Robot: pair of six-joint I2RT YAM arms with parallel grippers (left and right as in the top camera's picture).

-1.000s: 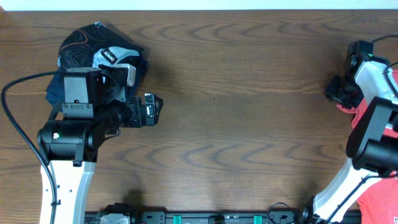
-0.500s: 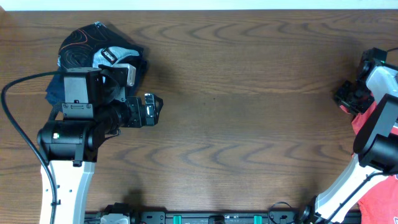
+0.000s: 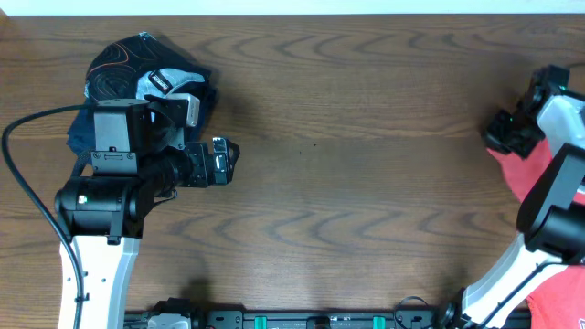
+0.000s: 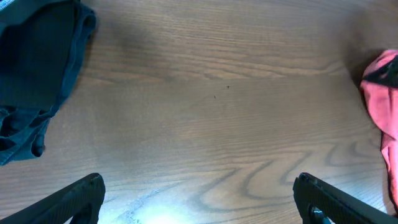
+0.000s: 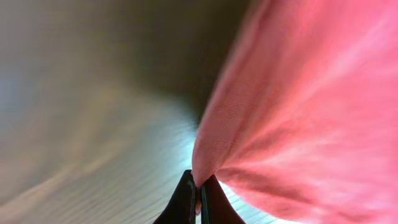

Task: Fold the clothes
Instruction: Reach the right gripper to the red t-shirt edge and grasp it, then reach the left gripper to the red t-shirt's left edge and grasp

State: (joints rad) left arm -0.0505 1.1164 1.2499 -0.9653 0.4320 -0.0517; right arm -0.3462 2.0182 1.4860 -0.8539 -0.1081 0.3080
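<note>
Right gripper (image 5: 200, 198) is clamped tight on a pinch of the red shirt (image 5: 298, 112), which only the wrist view really shows. From overhead the shirt sits at the right edge of the table (image 3: 366, 183), half hidden under the right arm (image 3: 548, 206). Left gripper (image 4: 199, 202) is spread wide over bare wood, holding nothing. A dark clothes pile (image 3: 128, 68) lies far left, partly under the left arm (image 3: 96, 201).

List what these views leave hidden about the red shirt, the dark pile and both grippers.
T-shirt: overhead, mostly cut by the right edge and covered by the right arm; no print visible.
Dark pile: overhead, the left arm hides its lower part.
Left gripper: left wrist view, only fingertips enter at the bottom edge.
Right gripper: right wrist view, surroundings blurred.
</note>
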